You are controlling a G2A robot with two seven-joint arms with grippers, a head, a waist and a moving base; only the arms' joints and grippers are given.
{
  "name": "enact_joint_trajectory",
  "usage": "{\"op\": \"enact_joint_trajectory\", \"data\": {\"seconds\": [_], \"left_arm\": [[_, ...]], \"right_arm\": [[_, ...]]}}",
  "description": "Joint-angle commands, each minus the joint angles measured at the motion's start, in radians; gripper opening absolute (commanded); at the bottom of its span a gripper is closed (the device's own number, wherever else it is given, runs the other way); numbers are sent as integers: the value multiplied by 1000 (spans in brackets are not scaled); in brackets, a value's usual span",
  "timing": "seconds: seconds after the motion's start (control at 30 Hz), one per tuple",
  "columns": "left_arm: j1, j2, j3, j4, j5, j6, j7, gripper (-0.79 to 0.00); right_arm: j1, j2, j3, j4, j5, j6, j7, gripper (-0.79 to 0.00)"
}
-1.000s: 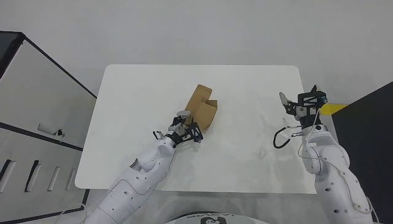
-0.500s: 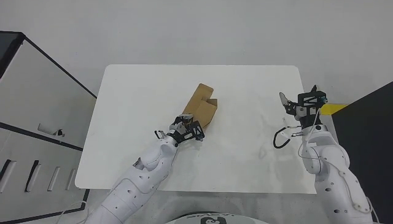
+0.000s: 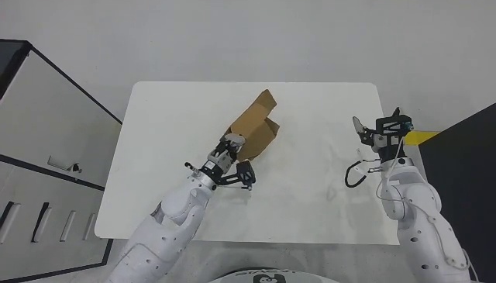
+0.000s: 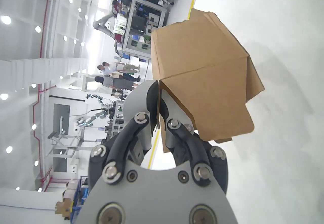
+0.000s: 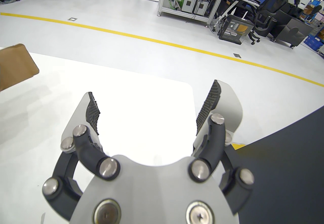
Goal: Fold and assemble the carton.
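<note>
Carton (image 3: 254, 124): brown cardboard, partly folded, at the middle of the desk (image 3: 325, 205), somewhat toward the far side. It sits tilted, with one flap pointing to the far right. Whether its far end touches the desk cannot be determined.

Left end effector (image 3: 232, 143): positioned at the carton's near corner. The left wrist view shows the left end effector (image 4: 158, 98) clamped on the thin edge of one panel of the carton (image 4: 202, 70), one finger on each side of the board, with the white desk (image 4: 278, 134) beyond.

Right end effector (image 3: 364, 128): positioned over the desk's right edge, well apart from the carton. The right wrist view shows the right end effector (image 5: 152, 98) with fingers spread apart and nothing between them. A corner of the carton (image 5: 15, 65) shows above the desk (image 5: 50, 113) at that view's edge
</note>
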State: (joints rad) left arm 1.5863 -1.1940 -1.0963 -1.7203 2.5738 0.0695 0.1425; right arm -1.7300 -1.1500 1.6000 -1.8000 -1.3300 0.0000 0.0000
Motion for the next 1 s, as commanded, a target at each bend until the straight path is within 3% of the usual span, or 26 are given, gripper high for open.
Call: {"op": "enact_joint_trajectory", "data": {"seconds": [0.0,0.27,0.63,0.97], "left_arm": [[38,12,-28,-84,21,-47,42,-785],[162,43,-103,-342,102,-180,120,-785],[162,45,-106,-347,109,-172,124,-785],[170,82,-194,-490,490,-88,292,-785]], "right_arm": [[0,0,0,0,0,0,0,0],[0,0,0,0,0,0,0,0],[0,0,0,0,0,0,0,0],[0,0,0,0,0,0,0,0]]}}
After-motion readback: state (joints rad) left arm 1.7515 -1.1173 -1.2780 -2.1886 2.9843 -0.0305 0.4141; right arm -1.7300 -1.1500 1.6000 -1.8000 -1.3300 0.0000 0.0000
